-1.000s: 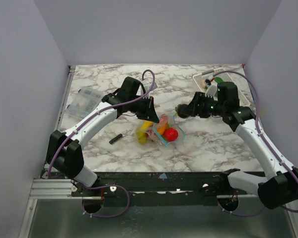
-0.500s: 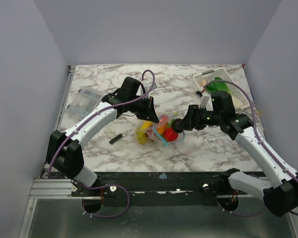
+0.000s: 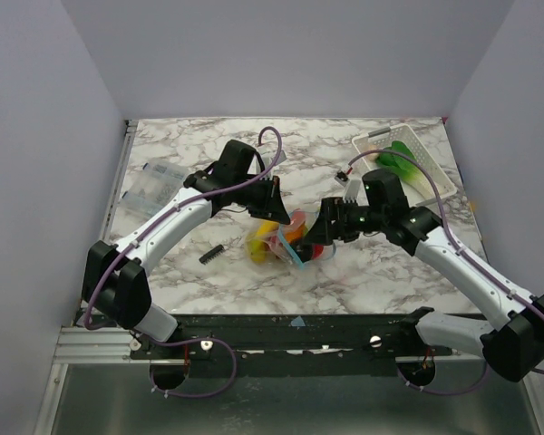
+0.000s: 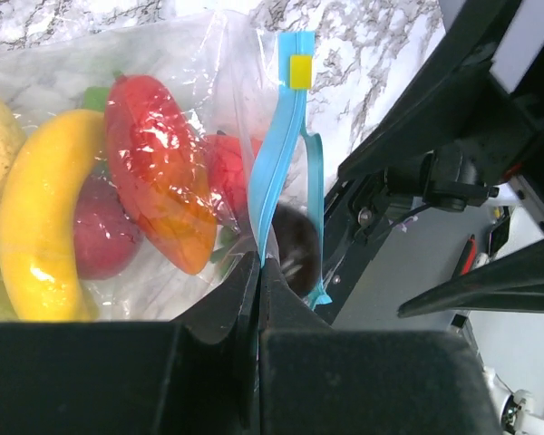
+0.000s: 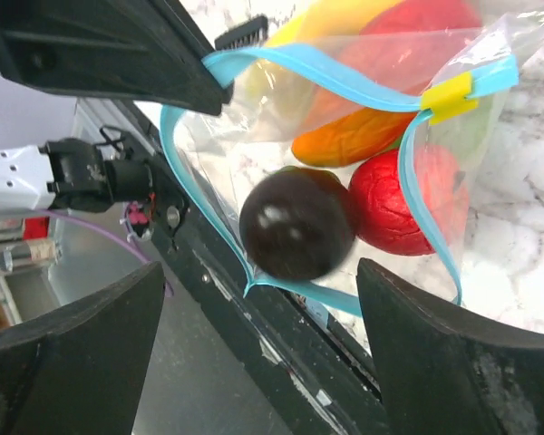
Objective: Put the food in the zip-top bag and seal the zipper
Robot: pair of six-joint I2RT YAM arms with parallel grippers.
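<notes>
Since a second ago, the right arm has been swinging from the white basket (image 3: 438, 184) at the upper right of the overhead view toward the middle of the tabletop (image 3: 372, 263). Its right hand (image 3: 315, 237) is now sitting at the mouth of the zip-top bag (image 3: 286, 243), and its fingers are now standing farther apart. The dark fruit (image 5: 296, 222), carried at that hand's tip a second ago, is now lying just inside the bag's mouth. In the right wrist view it is sitting between and beyond the spread fingers, and neither finger is touching it.

The left hand (image 4: 258, 265) is staying clamped shut on the zipper (image 4: 276, 154), pinching the teal strip and holding that edge of the bag up off the marble. In the left wrist view, a yellow banana (image 4: 36, 217) and a red-orange piece (image 4: 154, 172) are pressing against the clear plastic at the left of the frame. In the right wrist view, a red fruit (image 5: 385, 195) is lying right beside the dark one.

A green piece (image 3: 399, 160) is lying in the basket. A small black bar (image 3: 210, 254) is lying on the tabletop to the left of the bag, and a clear packet (image 3: 154, 181) is sitting near the left edge.
</notes>
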